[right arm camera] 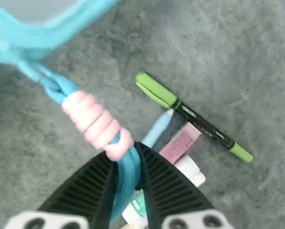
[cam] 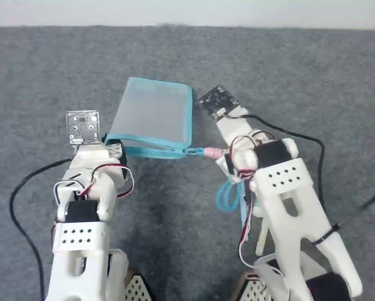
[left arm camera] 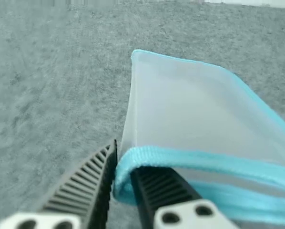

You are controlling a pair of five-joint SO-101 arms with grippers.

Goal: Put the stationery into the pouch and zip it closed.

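**Two grippers holding a soft mesh pouch by opposite ends, stationery lying outside it**

A pale, see-through pouch (cam: 153,116) with turquoise edging is held up above the grey felt-like table cover (cam: 300,75), between the two arms. The left gripper (left arm camera: 124,164) is pinching the turquoise corner of the pouch, its ribbed jaws nearly together with only the fabric edge between them. The right gripper (right arm camera: 126,160) is clamping the blue zip cord (right arm camera: 47,78) just behind a ribbed pink bead (right arm camera: 97,124), at the opposite end of the zip line.

The stationery is lying on the table under the right arm, beside the pouch and not in it: a black marker with green caps (right arm camera: 195,117), a pale blue pen (right arm camera: 157,129), a pink eraser-like block (right arm camera: 180,143) and a white stick (right arm camera: 192,171), bunched close together.

The pouch is looking light, limp and easily wrinkled, so it will likely be sliding and folding unless one corner is pinned. The stitched edging and the cord are the firmest places to grip. The pens are looking rigid, smooth and light; gripping each across its barrel near the middle seems safest.
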